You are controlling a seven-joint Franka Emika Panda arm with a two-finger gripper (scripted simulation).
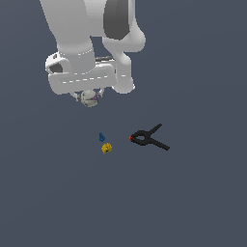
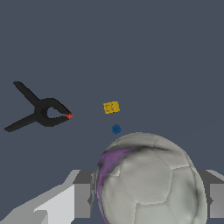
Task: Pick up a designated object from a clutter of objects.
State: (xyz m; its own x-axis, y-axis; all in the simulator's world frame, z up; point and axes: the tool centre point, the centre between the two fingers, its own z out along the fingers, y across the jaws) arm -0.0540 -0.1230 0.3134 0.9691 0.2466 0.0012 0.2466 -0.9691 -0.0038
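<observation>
Wrist view shows the gripper (image 2: 148,200) clenched around the ball (image 2: 151,183); lift straight and steadily, clear of the cube (image 2: 111,107) and clamp (image 2: 41,110).

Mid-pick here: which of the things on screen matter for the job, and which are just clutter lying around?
Part of the job:
- whitish ball, sitting between the fingers of the gripper
- gripper, closed on the ball

Just lying about:
- black clamp with a red tip
- yellow cube
- blue piece, beside the cube
</observation>
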